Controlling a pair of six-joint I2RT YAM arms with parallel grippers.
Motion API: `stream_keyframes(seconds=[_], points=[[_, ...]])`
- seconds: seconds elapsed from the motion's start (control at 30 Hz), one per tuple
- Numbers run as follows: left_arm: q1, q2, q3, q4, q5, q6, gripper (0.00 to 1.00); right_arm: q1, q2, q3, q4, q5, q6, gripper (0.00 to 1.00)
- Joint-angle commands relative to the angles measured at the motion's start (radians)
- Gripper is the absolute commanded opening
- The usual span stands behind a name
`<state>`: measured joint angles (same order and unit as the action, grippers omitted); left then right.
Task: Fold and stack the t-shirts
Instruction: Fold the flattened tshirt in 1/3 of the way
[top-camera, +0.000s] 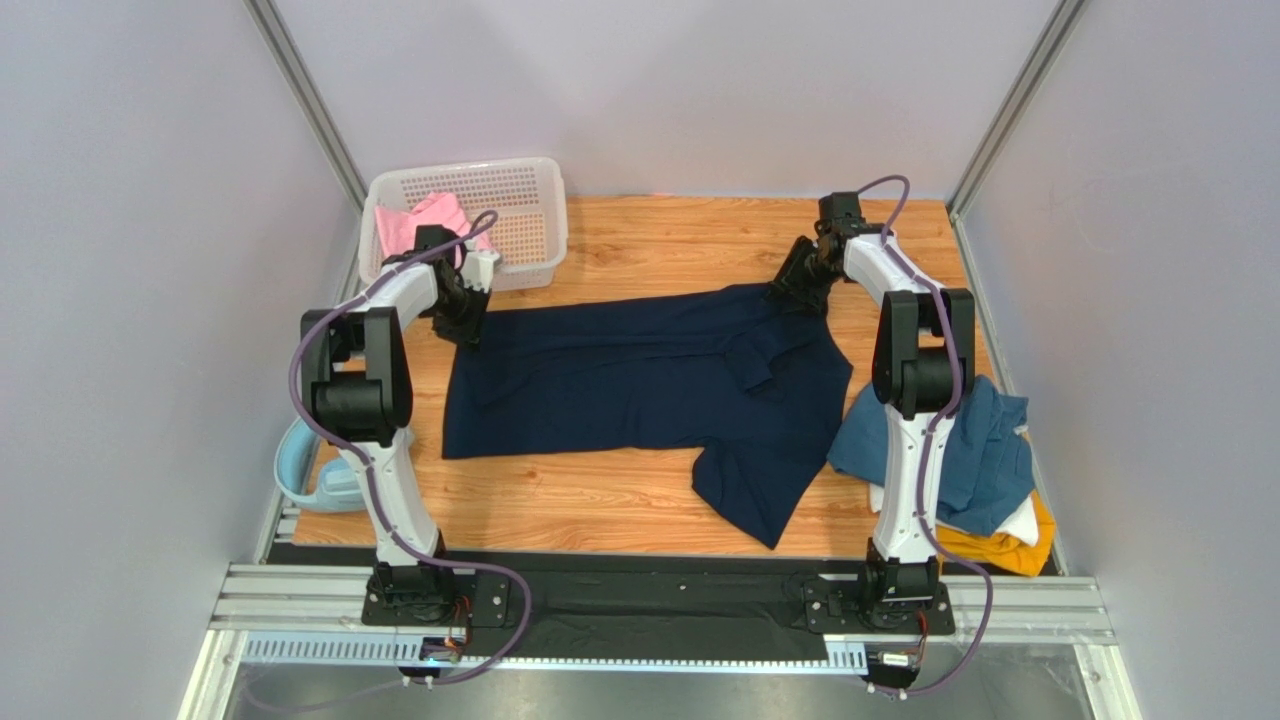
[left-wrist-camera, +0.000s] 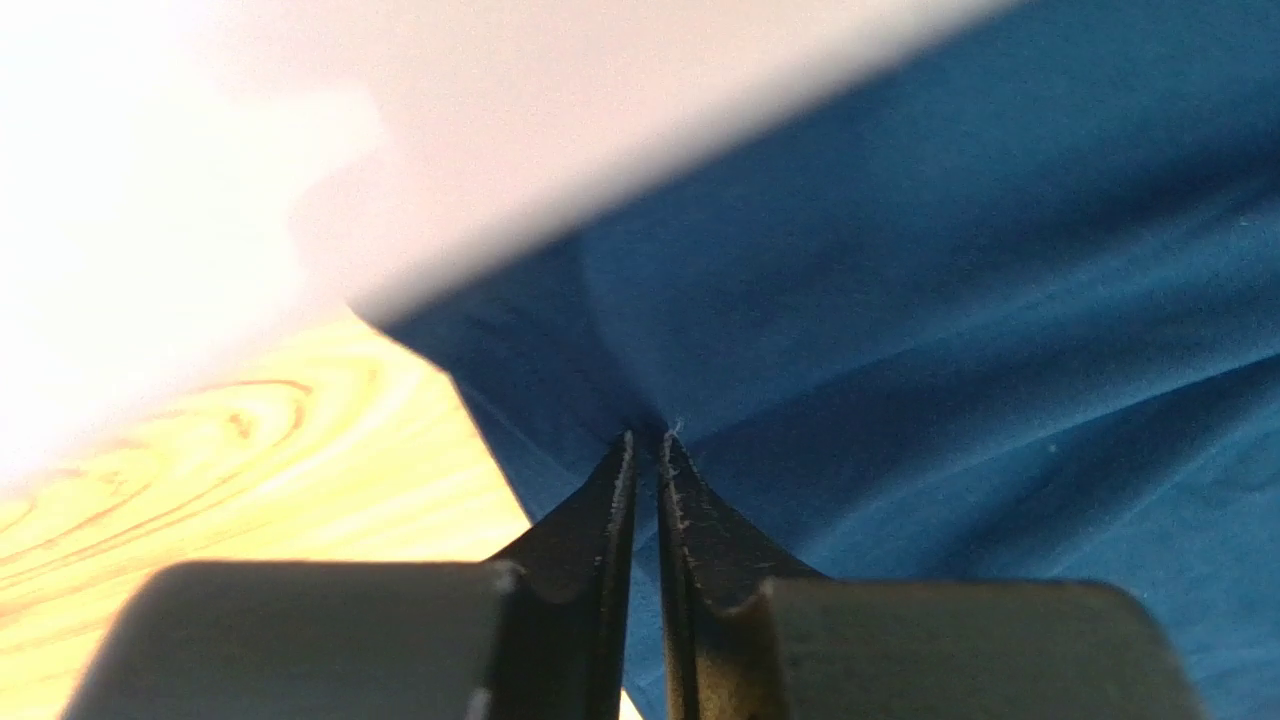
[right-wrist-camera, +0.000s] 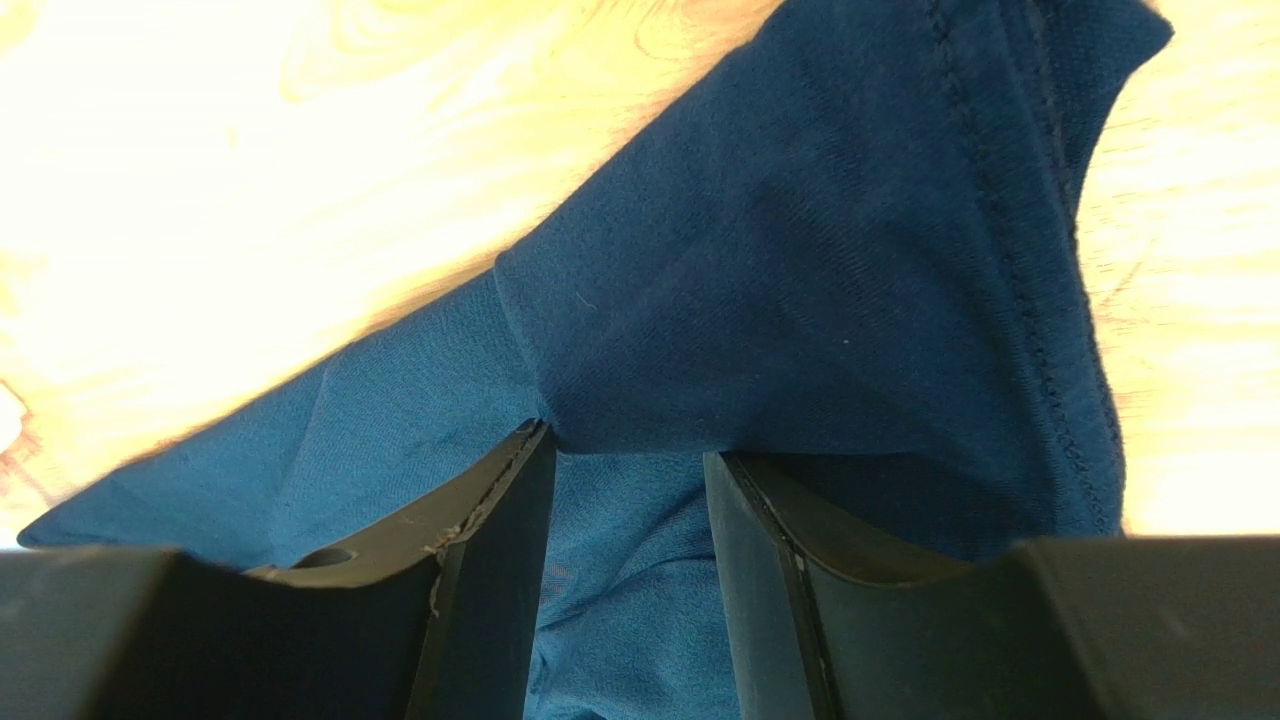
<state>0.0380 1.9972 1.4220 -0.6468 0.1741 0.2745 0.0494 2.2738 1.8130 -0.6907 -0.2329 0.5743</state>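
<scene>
navy t-shirt (top-camera: 631, 375) lies spread across the middle of the wooden table (top-camera: 631, 248), one sleeve trailing toward the near edge, collar area rumpled on the right. left gripper (left-wrist-camera: 646, 443) sits at the far left corner of the cloth, jaws pressed almost together with a pinch of navy fabric at the tips. right gripper (right-wrist-camera: 631, 450) is at the far right end, jaws spread, straddling a raised fold near a stitched hem without closing on it. pink tee (top-camera: 403, 228) sits in the white basket (top-camera: 466, 173); teal tee (top-camera: 992, 435), white tee (top-camera: 1025, 518) and mustard tee (top-camera: 1014, 552) are heaped by the right arm. the cloth looks light, limp and prone to sagging and creasing; best held at hems or corners, both ends together.
</scene>
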Motion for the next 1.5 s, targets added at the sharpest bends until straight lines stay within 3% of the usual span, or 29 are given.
stream_keyframes(seconds=[0.0,0.1,0.17,0.5,0.63,0.77,1.47], points=[[0.019,0.009,0.048,0.002,0.019,-0.023,0.13,0.006,0.035,-0.046,-0.029,0.067,-0.036,0.48],[0.02,0.017,0.045,0.009,0.019,-0.023,0.08,0.007,0.032,-0.046,-0.029,0.067,-0.037,0.48],[0.02,0.02,0.045,0.01,0.021,-0.02,0.0,0.007,0.033,-0.046,-0.027,0.066,-0.037,0.48],[0.019,-0.008,0.058,0.027,-0.015,-0.014,0.0,0.006,0.03,-0.058,-0.024,0.063,-0.036,0.48],[0.019,-0.029,0.04,0.012,-0.015,-0.012,0.19,0.006,0.033,-0.058,-0.024,0.06,-0.036,0.47],[0.019,-0.069,-0.001,0.038,-0.024,-0.012,0.29,0.007,0.032,-0.058,-0.021,0.06,-0.037,0.47],[0.019,-0.041,-0.043,0.062,-0.041,-0.014,0.29,0.009,0.03,-0.053,-0.024,0.061,-0.037,0.45]])
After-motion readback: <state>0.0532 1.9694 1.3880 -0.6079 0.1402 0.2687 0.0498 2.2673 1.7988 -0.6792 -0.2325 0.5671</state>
